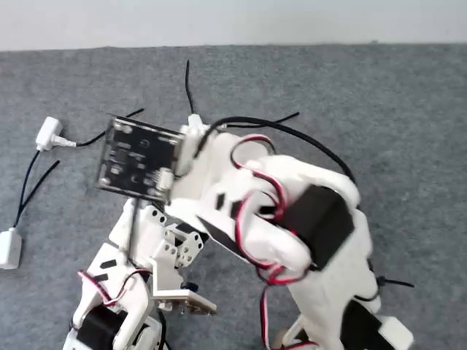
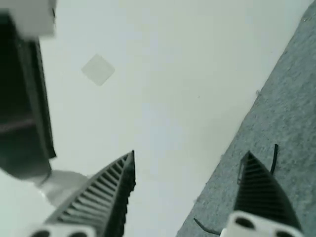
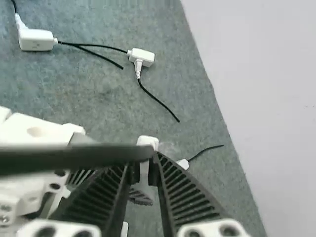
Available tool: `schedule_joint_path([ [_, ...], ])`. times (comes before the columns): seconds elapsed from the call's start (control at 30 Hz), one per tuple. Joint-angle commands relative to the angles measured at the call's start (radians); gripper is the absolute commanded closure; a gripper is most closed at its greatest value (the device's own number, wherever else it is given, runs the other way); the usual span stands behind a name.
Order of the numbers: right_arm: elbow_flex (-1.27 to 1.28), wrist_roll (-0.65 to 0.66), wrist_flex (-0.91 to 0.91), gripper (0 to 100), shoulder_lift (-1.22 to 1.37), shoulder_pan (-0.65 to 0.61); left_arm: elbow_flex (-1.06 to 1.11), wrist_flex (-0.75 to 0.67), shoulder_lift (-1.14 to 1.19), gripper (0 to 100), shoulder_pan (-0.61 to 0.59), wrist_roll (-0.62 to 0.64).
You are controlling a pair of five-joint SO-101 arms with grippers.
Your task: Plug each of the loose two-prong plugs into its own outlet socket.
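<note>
Grey surface, white wall behind. Right jaws shut high above surface; left jaws spread. Risk: tilted prongs may miss socket, push may slide it. Loose plug well apart.

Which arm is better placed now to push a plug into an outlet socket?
Right. Its tool is shut in the air but faces the white plugs and sockets on the table; the left tool is open, empty, and faces the wall.

This looks like a robotics lab bench: small white outlet sockets lie on grey felt, with plugs on cut-off wires beside them. Arms with exposed cables lean over the felt, and a plain white wall stands behind it.
</note>
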Motion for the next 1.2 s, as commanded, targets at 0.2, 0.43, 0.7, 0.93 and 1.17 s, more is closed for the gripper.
schedule_joint_path([
  [0.2, -0.046, -0.02, 0.101, 99.0, -0.05, -0.007, -0.007, -0.028, -0.015, 68, -0.097, -0.009],
  [0.43, -0.041, -0.029, 0.101, 99.0, -0.038, -0.005, -0.007, -0.023, -0.015, 68, -0.1, -0.005],
  [0.7, 0.132, -0.055, 0.093, 99.0, -0.038, 0.099, 0.082, -0.021, -0.015, 68, -0.232, 0.106],
  [0.93, 0.422, -0.112, -0.041, 98.7, -0.036, 0.148, 0.2, -0.014, -0.014, 68, -0.569, 0.373],
  [1.17, 0.663, -0.12, -0.3, 88.7, 0.119, 0.131, 0.077, 0.272, -0.014, 68, -0.79, 0.549],
])
